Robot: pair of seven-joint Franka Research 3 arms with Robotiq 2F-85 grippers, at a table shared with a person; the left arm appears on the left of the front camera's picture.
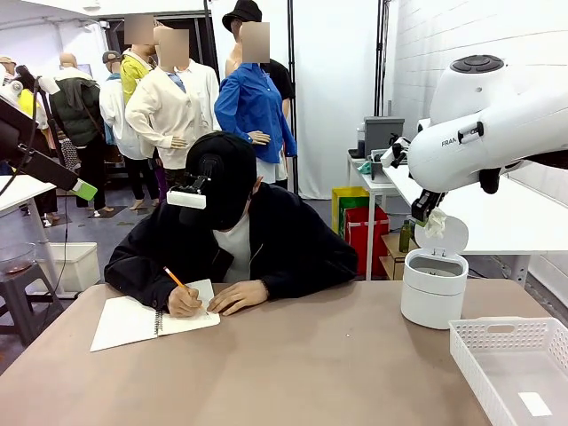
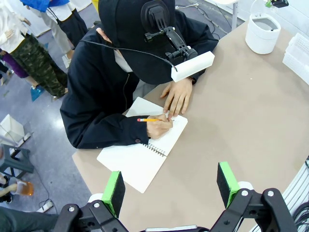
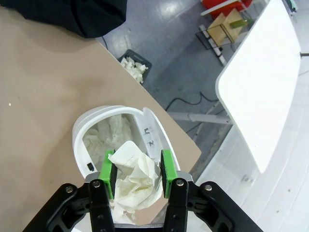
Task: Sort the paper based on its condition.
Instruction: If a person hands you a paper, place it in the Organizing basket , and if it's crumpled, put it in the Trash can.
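Note:
A crumpled white paper (image 3: 137,186) sits pinched between the green pads of my right gripper (image 3: 136,166), which is shut on it. The wad hangs directly over a white round bin (image 3: 82,133) whose lid stands open; more crumpled paper lies inside. In the front view, the right gripper (image 1: 427,213) holds the paper (image 1: 436,224) just above the bin (image 1: 433,288) at the table's right side. My left gripper (image 2: 169,186) is open and holds nothing, high above the table's near left part.
A person in a black jacket (image 1: 284,244) writes with a pencil (image 1: 175,278) in a spiral notebook (image 1: 133,319) at the far left. A white slotted tray (image 1: 510,364) stands at the near right corner. The brown tabletop (image 1: 293,364) between them is bare.

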